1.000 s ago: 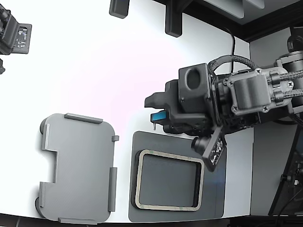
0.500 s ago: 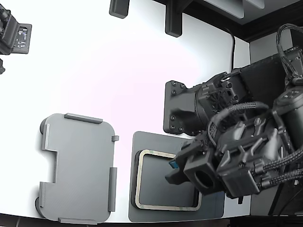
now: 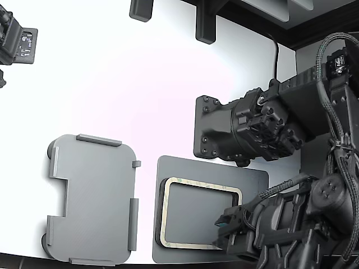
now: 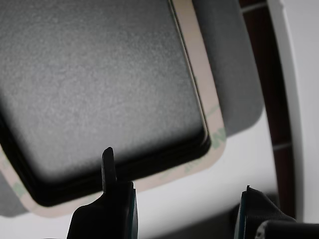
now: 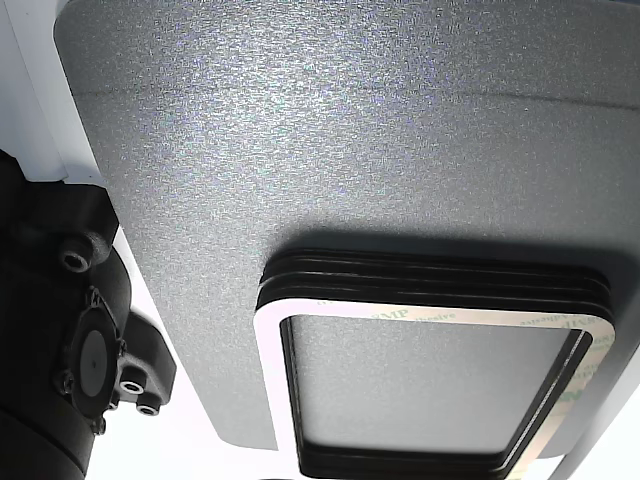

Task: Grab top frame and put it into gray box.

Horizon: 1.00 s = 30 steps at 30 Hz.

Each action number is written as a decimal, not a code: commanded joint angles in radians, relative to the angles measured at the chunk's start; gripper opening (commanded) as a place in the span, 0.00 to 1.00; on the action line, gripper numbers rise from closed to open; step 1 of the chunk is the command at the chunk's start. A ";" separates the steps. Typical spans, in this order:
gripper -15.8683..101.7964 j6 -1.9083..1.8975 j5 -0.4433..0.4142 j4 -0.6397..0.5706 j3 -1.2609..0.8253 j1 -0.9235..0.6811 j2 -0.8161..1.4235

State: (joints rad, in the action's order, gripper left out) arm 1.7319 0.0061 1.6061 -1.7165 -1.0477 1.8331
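Claw (image 4: 182, 199) spread wide and empty, poised beside the frame (image 4: 199, 89) atop its stack, likely to straddle its edge.

White table (image 3: 140, 84) fills most of the exterior view, glossy, brightly lit with a faint pinkish glare near its middle. Dark black surround (image 3: 314, 22) along the far edge and upper corner at the exterior view's right. Black cable (image 3: 275, 53) runs over the table's edge there.

Robotics lab bench, plain white table (image 3: 140, 84), black camera mounts (image 3: 205, 25), cabled arm (image 3: 269, 129)
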 commanded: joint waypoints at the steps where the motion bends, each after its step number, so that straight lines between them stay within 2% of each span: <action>1: 0.85 -0.003 -0.002 0.009 0.040 -0.023 -0.017; 3: 0.92 -0.003 -0.005 0.021 0.051 -0.044 -0.048; 7: 0.94 -0.008 -0.020 0.029 0.048 -0.098 -0.086; 9: 0.98 -0.018 -0.032 0.048 0.063 -0.126 -0.107; 17: 0.88 -0.071 -0.055 0.043 0.100 -0.252 -0.190; 30: 0.82 -0.103 -0.069 0.020 0.184 -0.344 -0.333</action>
State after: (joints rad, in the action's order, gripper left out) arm 1.6306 -0.0660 1.6322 -1.5616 -1.4005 1.4834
